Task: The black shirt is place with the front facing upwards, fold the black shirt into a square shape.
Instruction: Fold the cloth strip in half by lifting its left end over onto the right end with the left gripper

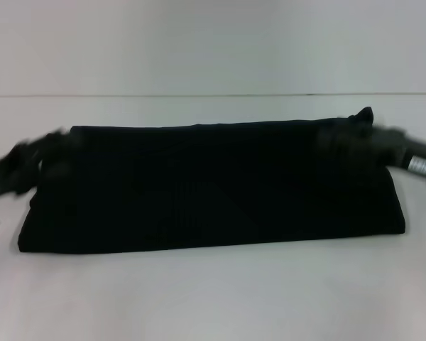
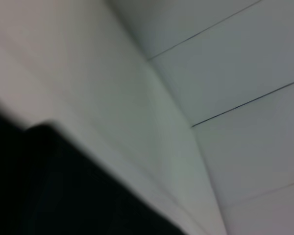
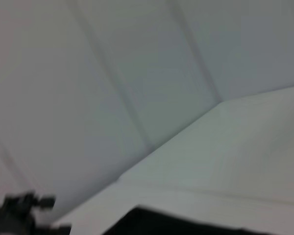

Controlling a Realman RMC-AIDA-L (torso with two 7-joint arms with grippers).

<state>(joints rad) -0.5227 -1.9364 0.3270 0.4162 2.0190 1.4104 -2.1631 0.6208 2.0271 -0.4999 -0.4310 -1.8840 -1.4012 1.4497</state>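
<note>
The black shirt (image 1: 213, 188) lies across the white table as a long folded band, its far edge running straight from one gripper to the other. No lettering shows on it. My left gripper (image 1: 53, 145) is at the shirt's far left corner, blurred. My right gripper (image 1: 351, 131) is at the far right corner, where a small peak of cloth (image 1: 366, 114) sticks up, not held in it. A dark edge of the shirt (image 2: 63, 191) fills a corner of the left wrist view. A strip of the shirt (image 3: 196, 223) also shows in the right wrist view.
The white table (image 1: 213, 298) reaches in front of the shirt and behind it to a pale wall (image 1: 213, 42). My left gripper shows at the edge of the right wrist view.
</note>
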